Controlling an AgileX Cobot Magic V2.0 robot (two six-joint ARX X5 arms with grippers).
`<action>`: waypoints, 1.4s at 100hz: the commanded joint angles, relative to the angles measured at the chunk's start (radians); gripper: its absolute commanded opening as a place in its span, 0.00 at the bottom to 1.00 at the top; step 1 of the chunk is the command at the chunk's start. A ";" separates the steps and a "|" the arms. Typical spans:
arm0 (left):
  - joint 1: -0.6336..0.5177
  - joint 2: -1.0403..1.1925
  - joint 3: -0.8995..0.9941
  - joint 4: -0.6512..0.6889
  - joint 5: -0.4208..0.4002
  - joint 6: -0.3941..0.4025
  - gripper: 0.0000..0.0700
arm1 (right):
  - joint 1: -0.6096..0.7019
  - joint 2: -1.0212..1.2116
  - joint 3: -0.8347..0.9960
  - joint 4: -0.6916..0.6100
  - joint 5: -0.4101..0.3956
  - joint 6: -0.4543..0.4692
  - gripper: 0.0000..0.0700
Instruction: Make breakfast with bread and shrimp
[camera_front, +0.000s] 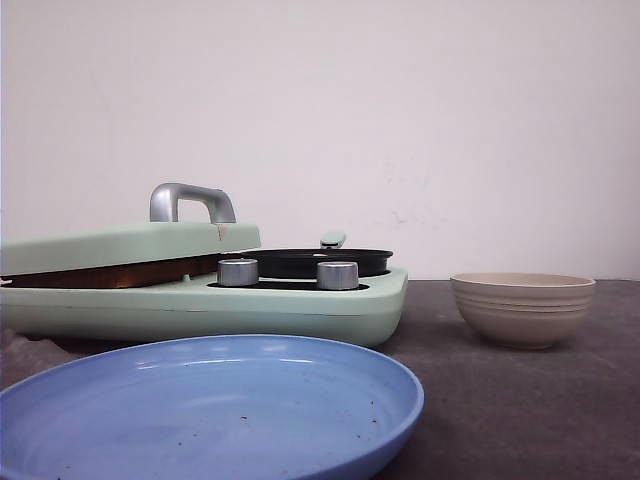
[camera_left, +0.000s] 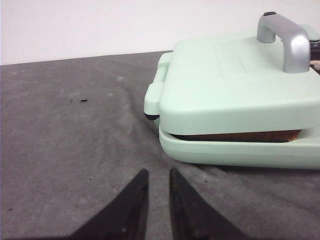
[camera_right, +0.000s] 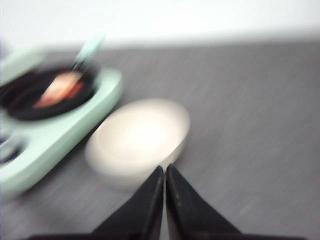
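Staged test kitchen, likely lab: mint-green breakfast maker (camera_front: 200, 290) with black pan (camera_front: 310, 262), blue plate (camera_front: 200, 410), beige bowl (camera_front: 522, 308) on worktop (camera_front: 520, 410) under grey cloth, bare white wall (camera_front: 400, 100) behind.

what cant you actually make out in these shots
- Bread: left wrist view, only a brown edge shows under the shut lid.
- Shrimp: right wrist view, an orange blur in the black pan; the front view hides it behind the pan's rim.
- Blue plate: front view, cut off at the bottom edge.
- Bowl: front view, inside hidden by its wall.
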 joint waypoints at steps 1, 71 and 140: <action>0.001 0.000 -0.017 -0.005 0.004 0.013 0.00 | -0.036 -0.043 -0.051 0.045 0.023 -0.180 0.00; 0.001 0.000 -0.016 -0.008 0.003 0.013 0.00 | -0.145 -0.037 -0.129 0.024 -0.012 -0.210 0.00; 0.001 0.000 -0.016 -0.008 0.003 0.013 0.00 | -0.145 -0.037 -0.129 0.024 -0.011 -0.210 0.00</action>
